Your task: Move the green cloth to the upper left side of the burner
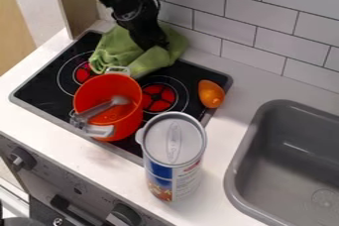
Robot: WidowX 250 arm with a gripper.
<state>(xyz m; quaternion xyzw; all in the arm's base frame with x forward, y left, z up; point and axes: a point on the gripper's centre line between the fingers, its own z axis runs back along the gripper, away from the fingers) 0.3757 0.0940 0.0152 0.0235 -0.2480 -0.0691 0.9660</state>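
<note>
The black gripper (153,43) hangs from the upper left over the back of the stove, its lower end against the green cloth (118,46). The cloth lies crumpled on the back edge of the black stove top (43,79), spreading to both sides of the gripper and hiding part of that edge. Its front folds come close to the back handle of the orange-red pot. Whether the gripper holds the cloth cannot be told. Red burner marks (159,96) show to the right of the pot and at its upper left.
The orange-red pot (132,93) with a grey utensil inside stands mid-stove. A tall lidded canister (173,155) stands at the stove's front right. An orange object (211,94) lies at the right edge. The grey sink (291,150) is at right, and a tiled wall (252,27) rises behind.
</note>
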